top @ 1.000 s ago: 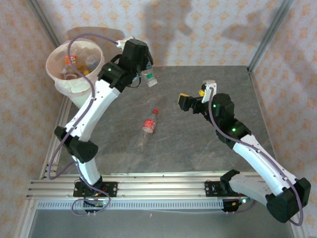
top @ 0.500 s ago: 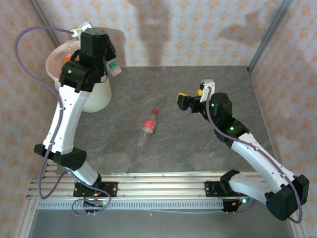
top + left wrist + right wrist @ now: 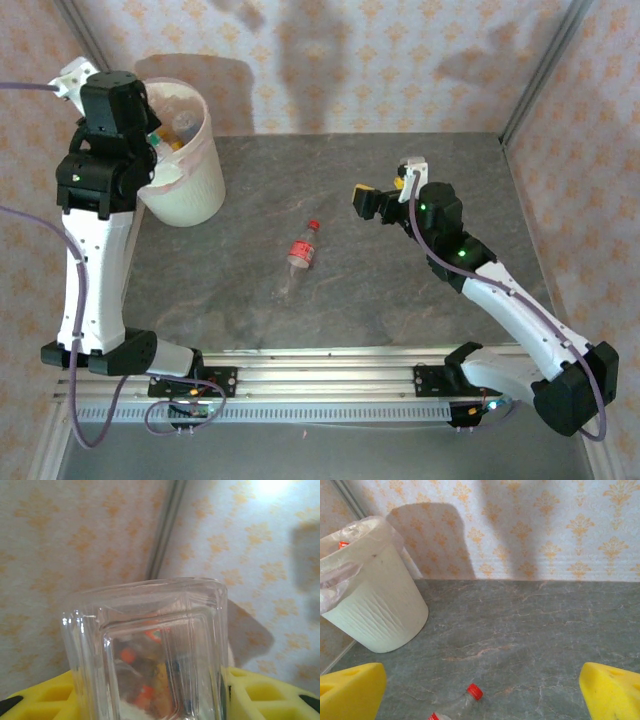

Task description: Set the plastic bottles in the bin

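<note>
- I see my left tool (image 3: 150, 705) clamped on a clear bottle (image 3: 145, 640), at the bin's (image 3: 192, 190) 9 o'clock rim.
- My right tool (image 3: 368, 201) gapes wide; a red-capped bottle (image 3: 303, 250) lies on the desk (image 3: 400, 310) at its 8 o'clock.

Back wall (image 3: 400, 60): pale cream paper with a repeating orange floral motif; same paper on the side walls. Soft grey shadows (image 3: 300, 50) lie across it. Surface (image 3: 400, 290): dark grey, marbled with pale veins, matte. Slanting metal left post (image 3: 77, 25) and right post (image 3: 543, 65) at the far corners. Ribbed aluminium rail (image 3: 320, 380) along the near edge. Bright glare patch (image 3: 272, 485) high on the wall, left wrist view.
</note>
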